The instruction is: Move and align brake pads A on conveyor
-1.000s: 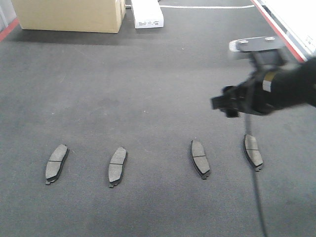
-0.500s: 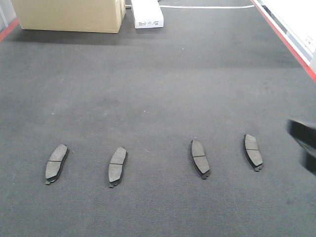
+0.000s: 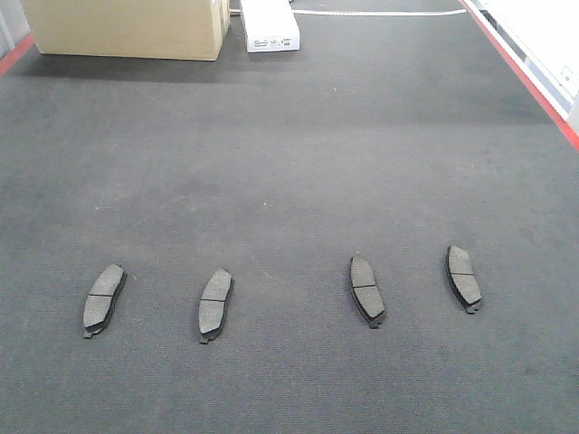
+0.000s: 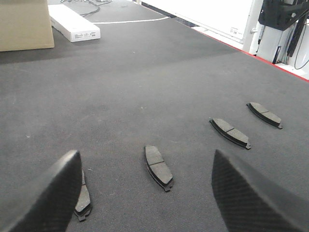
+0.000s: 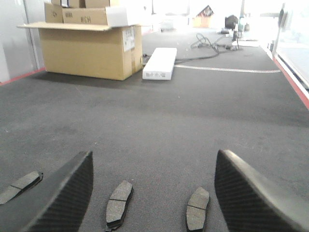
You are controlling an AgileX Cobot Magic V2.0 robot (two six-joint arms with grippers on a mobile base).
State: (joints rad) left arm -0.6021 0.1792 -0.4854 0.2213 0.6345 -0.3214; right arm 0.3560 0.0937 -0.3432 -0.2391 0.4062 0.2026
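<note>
Several brake pads A lie in a row across the near part of the conveyor (image 3: 289, 163): one at far left (image 3: 104, 300), one beside it (image 3: 215, 305), one right of centre (image 3: 367, 290), one at far right (image 3: 463, 278). No gripper shows in the front view. My left gripper (image 4: 145, 155) hangs open above the belt, with one pad (image 4: 158, 167) lying between its fingers and another (image 4: 83, 199) partly hidden behind the left finger. My right gripper (image 5: 154, 154) is open too, over two pads (image 5: 119, 204) (image 5: 198, 208). Neither gripper holds anything.
A cardboard box (image 3: 127, 27) and a flat white box (image 3: 269, 25) stand at the belt's far end. The red frame edge (image 3: 534, 81) runs along the right side. Cables (image 5: 212, 43) lie beyond the white box. Black equipment (image 4: 282, 19) stands past the edge.
The right arm, which hung over the right-hand pads a second ago, has pulled back to the right and left the front view. The pads have not moved.
</note>
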